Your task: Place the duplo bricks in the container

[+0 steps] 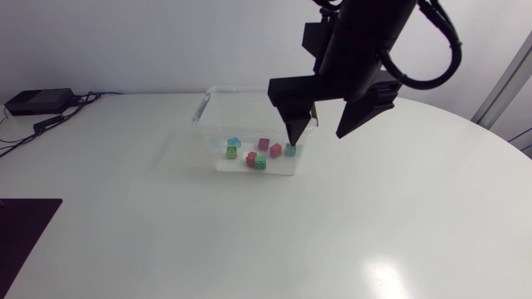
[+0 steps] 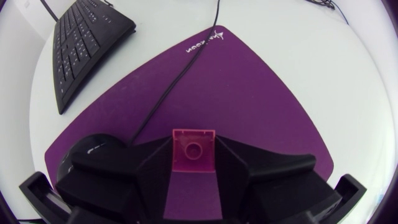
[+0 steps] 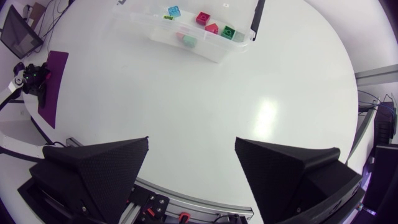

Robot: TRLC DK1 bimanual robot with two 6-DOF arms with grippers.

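A pink duplo brick point(image 2: 193, 151) sits between the fingers of my left gripper point(image 2: 193, 163), which press on it from both sides, low over a purple mat point(image 2: 249, 93). The clear container point(image 1: 204, 106) stands at the table's far middle and holds several bricks: light blue point(image 1: 234, 142), magenta point(image 1: 263, 144), red point(image 1: 275, 150), teal point(image 1: 290, 149) and green point(image 1: 260, 163). My right gripper point(image 1: 317, 137) hangs high above bare table on the near side of the container, open and empty. In the right wrist view the container point(image 3: 205, 51) lies far ahead of the open right gripper point(image 3: 193, 149).
A black keyboard point(image 2: 87, 43) lies beyond the mat, and a cable point(image 2: 180, 74) crosses it. The purple mat point(image 1: 25, 241) sits at the table's near left. A black box point(image 1: 37, 101) with cables is at the far left.
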